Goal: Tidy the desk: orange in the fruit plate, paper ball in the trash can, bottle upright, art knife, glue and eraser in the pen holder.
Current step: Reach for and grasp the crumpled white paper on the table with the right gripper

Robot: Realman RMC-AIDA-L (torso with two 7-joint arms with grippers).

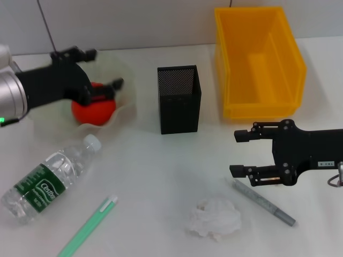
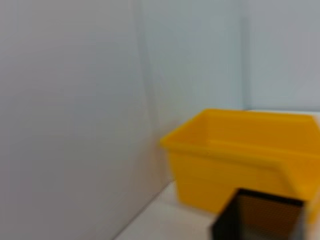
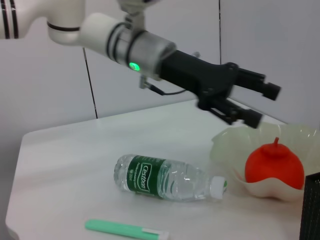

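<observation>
The orange (image 1: 94,111) rests in the pale-green fruit plate (image 1: 127,104). My left gripper (image 1: 104,68) hovers open and empty just above it, as the right wrist view (image 3: 266,106) also shows. The bottle (image 1: 48,179) lies on its side at the front left, cap toward the plate. The paper ball (image 1: 214,218) lies at the front centre. My right gripper (image 1: 241,152) is open and empty, right of centre, beside a grey pen-like tool (image 1: 262,202). The black mesh pen holder (image 1: 179,99) stands in the middle and the yellow trash can (image 1: 257,61) at the back right. The eraser is out of view.
A green and white stick-shaped item (image 1: 88,225) lies at the front left near the bottle. The left wrist view shows only the trash can (image 2: 240,160), a corner of the pen holder (image 2: 260,217) and the white wall behind the table.
</observation>
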